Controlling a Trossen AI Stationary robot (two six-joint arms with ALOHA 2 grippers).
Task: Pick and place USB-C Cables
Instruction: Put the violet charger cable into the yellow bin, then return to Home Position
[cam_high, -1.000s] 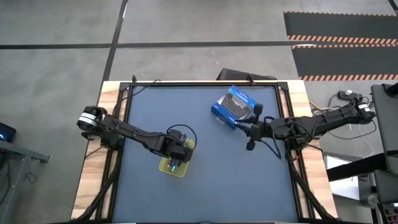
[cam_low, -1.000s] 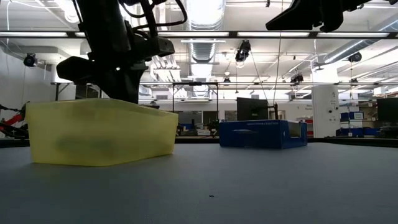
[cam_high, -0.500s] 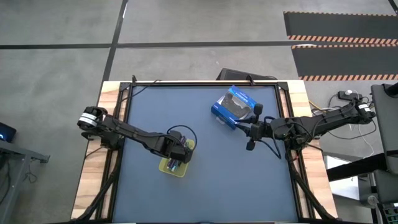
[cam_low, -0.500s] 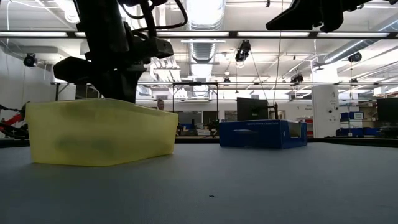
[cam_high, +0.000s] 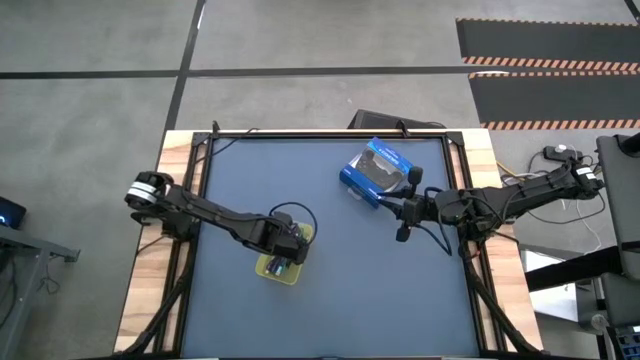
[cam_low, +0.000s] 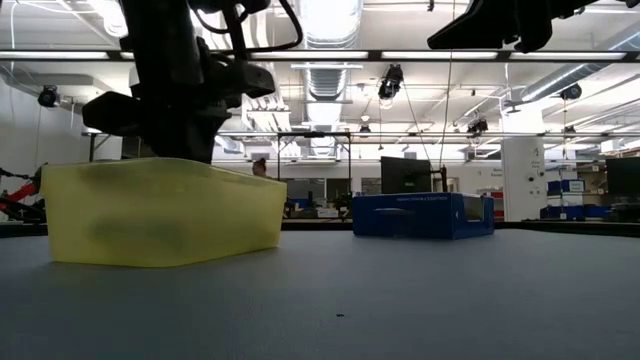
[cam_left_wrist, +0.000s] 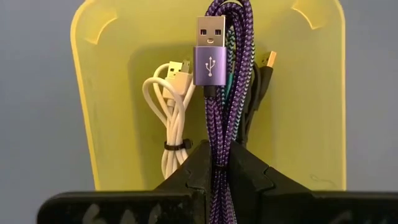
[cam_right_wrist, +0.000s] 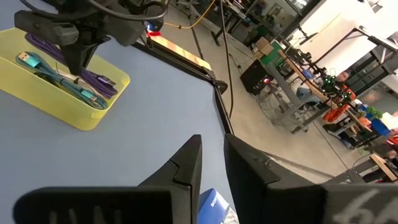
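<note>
Barely shifted since a second ago, left tool (cam_left_wrist: 217, 163) clenched on purple cable (cam_left_wrist: 222, 93) over yellow tray (cam_left_wrist: 112, 93), placing step, probably just needs lowering and letting go.

The purple cable (cam_left_wrist: 222, 93), braided and bundled with its USB plug showing, is pinched between the left gripper's (cam_left_wrist: 219, 163) fingers directly over the yellow tray (cam_left_wrist: 112, 74). In the tray lie the white cable (cam_left_wrist: 171, 118), coiled and tied, the black cable (cam_left_wrist: 256, 93), and the teal cable (cam_right_wrist: 65, 78) stretched along it.
</note>
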